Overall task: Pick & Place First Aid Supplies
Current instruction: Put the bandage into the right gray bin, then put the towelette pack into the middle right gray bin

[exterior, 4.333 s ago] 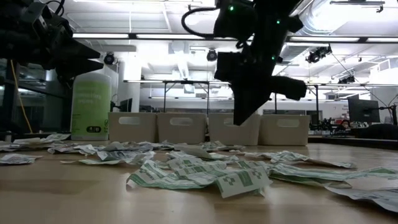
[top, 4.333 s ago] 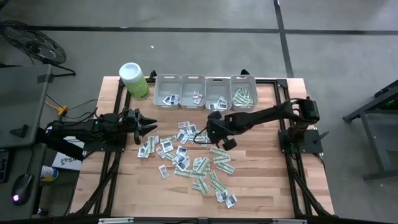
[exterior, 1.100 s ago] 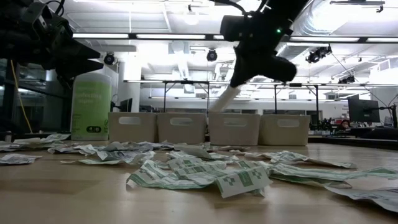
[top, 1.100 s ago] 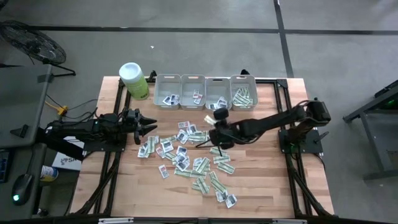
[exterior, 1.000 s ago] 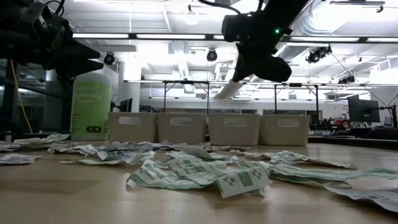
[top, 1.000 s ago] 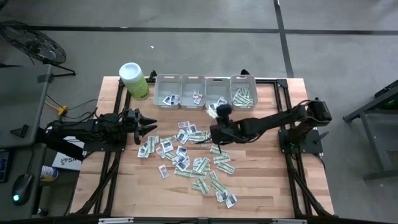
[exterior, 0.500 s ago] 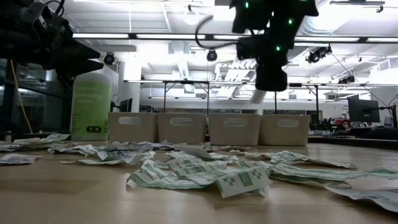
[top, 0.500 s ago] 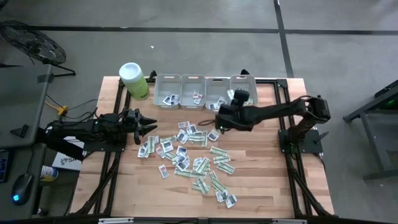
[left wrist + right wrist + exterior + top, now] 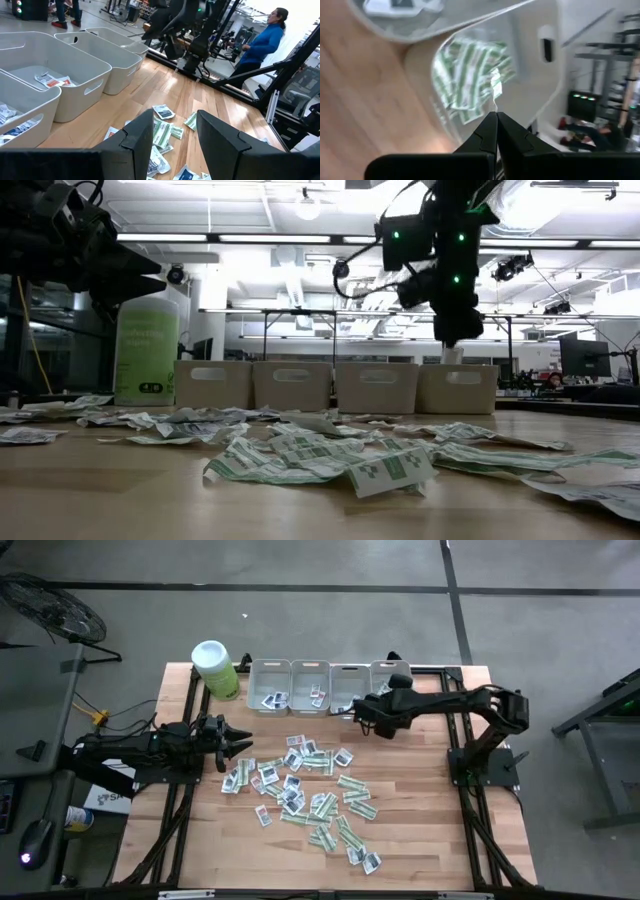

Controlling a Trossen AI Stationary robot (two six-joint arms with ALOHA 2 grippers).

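Note:
The first aid supplies point(image 9: 300, 785) lie scattered flat on the wooden table as small white packets and green-and-white strips. More of them lie in four grey bins along the far edge. My right gripper point(image 9: 370, 710) hangs over the near wall of the rightmost bin point(image 9: 395, 675), shut on one green-and-white strip point(image 9: 495, 92). That bin holds other green strips point(image 9: 470, 75). My left gripper point(image 9: 238, 745) waits open at the table's left side, level, with nothing between its fingers point(image 9: 135, 140). My right gripper pinches one end of the strip point(image 9: 494, 109) between its two fingertips. The fingers slant down toward the far edge. The strip, seen edge-on, sticks out past the tips, and its free end point(image 9: 452, 356) hangs clear of the bin's rim.
A lime-green canister point(image 9: 215, 668) with a white lid stands at the far left corner. The other three grey bins point(image 9: 310, 687) hold a few white packets. Bare wood lies at the table's right side point(image 9: 430, 800). A person in blue point(image 9: 260, 40) stands beyond the table.
My right gripper has carried the strip from above the scattered pile toward the table's far right, to the rightmost bin. It has rolled and tipped so that its fingers point less steeply down. The strip has stayed lifted clear.

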